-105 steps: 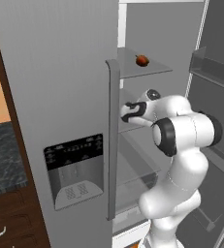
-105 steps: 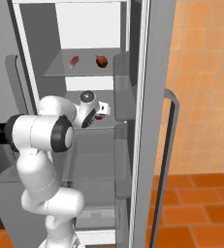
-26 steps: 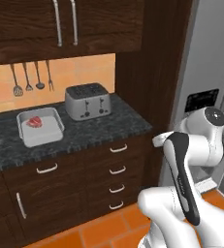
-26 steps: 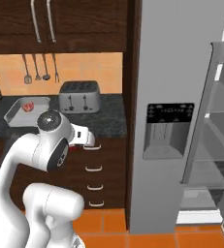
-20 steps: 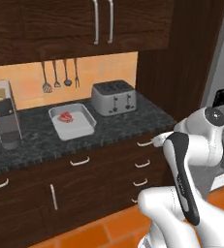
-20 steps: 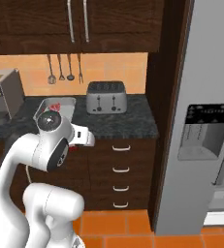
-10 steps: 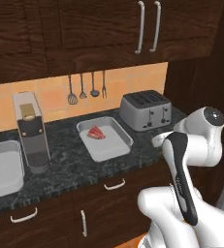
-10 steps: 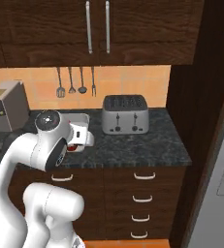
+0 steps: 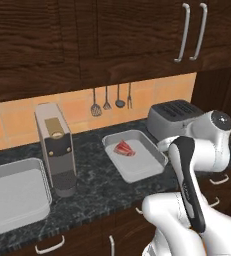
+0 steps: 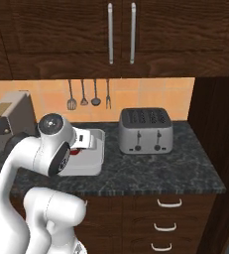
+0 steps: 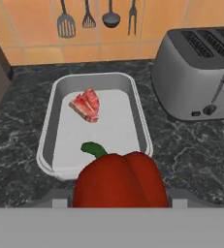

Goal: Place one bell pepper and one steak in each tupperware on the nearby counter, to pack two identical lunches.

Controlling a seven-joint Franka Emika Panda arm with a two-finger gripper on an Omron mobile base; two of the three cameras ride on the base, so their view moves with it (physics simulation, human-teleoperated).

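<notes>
My gripper (image 11: 119,196) is shut on a red bell pepper (image 11: 120,180) with a green stem, held low and close in the hand view. Just beyond it, a pale grey tupperware (image 11: 141,121) rests on the black marbled counter (image 11: 191,145), with one pinkish-red steak (image 11: 87,105) lying in its far half. From the left base view the same tupperware (image 9: 159,157) and steak (image 9: 123,148) sit mid-counter, and a second tupperware (image 9: 17,200) lies at the far left with nothing in it. In the right base view the hand (image 10: 84,140) hovers over the tupperware's (image 10: 97,155) near edge.
A silver toaster (image 11: 200,72) stands right of the tupperware. Between the two containers a tall grey coffee machine (image 9: 57,147) rises. Kitchen utensils (image 9: 112,100) hang on the orange backsplash, under dark wood wall cabinets. Drawers with silver handles (image 10: 169,202) run below the counter.
The base has driven along the counter, so the whole scene shifted right: the fridge left view, and the tupperware with the steak and the second tupperware came into view.
</notes>
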